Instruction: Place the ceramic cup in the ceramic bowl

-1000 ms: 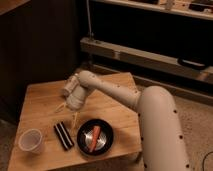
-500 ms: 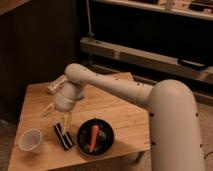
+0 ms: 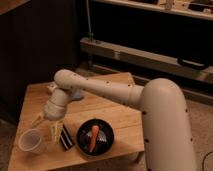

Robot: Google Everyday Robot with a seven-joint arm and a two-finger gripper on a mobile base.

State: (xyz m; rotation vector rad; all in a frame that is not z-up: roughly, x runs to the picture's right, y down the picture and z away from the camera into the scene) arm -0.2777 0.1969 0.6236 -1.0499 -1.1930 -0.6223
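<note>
we see the end effector (image 3: 45, 130) well above the near left part of the worktop (image 3: 116, 112), at the end of the arm that reaches in from the right. its two yellowish fingers (image 3: 54, 133) stand spread apart with nothing between them, so it is released and grasping nothing.

the cup (image 3: 29, 141) stands upright at the near left corner of the worktop, below the end effector on its near left side. no finger touches the rim. the bowl (image 3: 106, 138) sits to the right of it, near the front edge, with an orange piece (image 3: 94, 139) lying in it. a black striped block (image 3: 65, 136) lies between cup and bowl.

we judge the cup to be light, stiff and smooth, likely slippery where glazed, and liable to chip if knocked or dropped. its wall tapers toward the base, so a squeeze low on the outside could let it slide. the better hold, we think, is at the rim, one finger inside and one outside the wall, or across the wide upper part with a firm but gentle close. it should then be lifted over the block and set down softly on the bare part of the bowl, beside the orange piece, since ceramic on ceramic is unforgiving.
</note>
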